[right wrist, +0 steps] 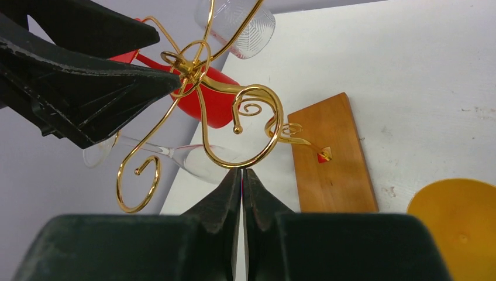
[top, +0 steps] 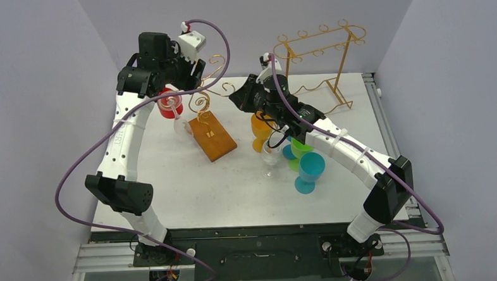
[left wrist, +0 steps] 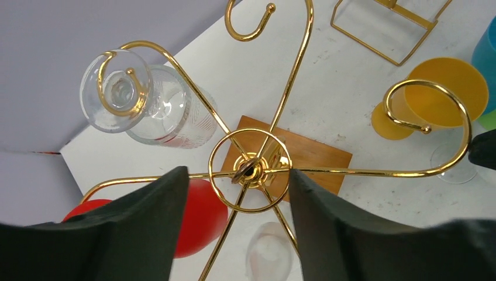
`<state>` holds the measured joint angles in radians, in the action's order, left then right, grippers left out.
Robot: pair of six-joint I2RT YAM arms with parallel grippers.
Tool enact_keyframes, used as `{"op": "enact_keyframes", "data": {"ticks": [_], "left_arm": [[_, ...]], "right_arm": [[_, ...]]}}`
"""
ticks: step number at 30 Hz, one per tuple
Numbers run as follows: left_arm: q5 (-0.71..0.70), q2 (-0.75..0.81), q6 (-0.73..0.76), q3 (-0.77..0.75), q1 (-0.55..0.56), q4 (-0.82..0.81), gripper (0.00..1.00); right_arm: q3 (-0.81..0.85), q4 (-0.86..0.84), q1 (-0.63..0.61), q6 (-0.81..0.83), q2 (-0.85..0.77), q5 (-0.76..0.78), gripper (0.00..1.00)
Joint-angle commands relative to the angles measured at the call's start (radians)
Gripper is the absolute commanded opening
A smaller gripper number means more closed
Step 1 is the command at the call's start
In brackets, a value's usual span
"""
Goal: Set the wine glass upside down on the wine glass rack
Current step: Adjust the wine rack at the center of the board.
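Observation:
The wine glass rack, a gold wire tree on a brown wooden base, stands at the table's back left. My left gripper is open straight above it, one finger on each side of the rack's top ring, touching nothing. A clear patterned wine glass hangs upside down from a spiral arm. A red glass and a plain clear one hang lower. My right gripper is shut and empty, its tips just under a gold curl.
Orange, green and blue glasses and a clear one stand together under my right arm, right of the wooden base. A taller rectangular gold frame rack stands at the back right.

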<state>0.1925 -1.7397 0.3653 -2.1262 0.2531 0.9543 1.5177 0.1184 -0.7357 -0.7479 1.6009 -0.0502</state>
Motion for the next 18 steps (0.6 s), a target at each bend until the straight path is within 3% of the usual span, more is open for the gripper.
{"op": "enact_keyframes", "data": {"ticks": [1, 4, 10, 13, 18], "left_arm": [[0.033, 0.028, -0.016, -0.071, -0.002, -0.025, 0.67], [0.053, 0.043, -0.022, -0.085, -0.002, -0.001, 0.78], [0.087, 0.086, -0.043, -0.074, -0.006, 0.020, 0.87], [0.104, 0.097, -0.045, -0.090, -0.009, 0.062, 0.97], [0.126, 0.118, -0.043, -0.106, -0.025, 0.127, 0.96]], "right_arm": [[0.073, 0.052, -0.002, 0.029, -0.021, -0.038, 0.02], [0.085, 0.067, 0.006, 0.040, -0.031, -0.031, 0.03], [0.110, 0.090, 0.013, 0.052, -0.033, -0.030, 0.06], [0.122, 0.109, 0.013, 0.064, -0.033, -0.029, 0.07], [0.130, 0.141, 0.013, 0.084, -0.049, -0.011, 0.09]]}}
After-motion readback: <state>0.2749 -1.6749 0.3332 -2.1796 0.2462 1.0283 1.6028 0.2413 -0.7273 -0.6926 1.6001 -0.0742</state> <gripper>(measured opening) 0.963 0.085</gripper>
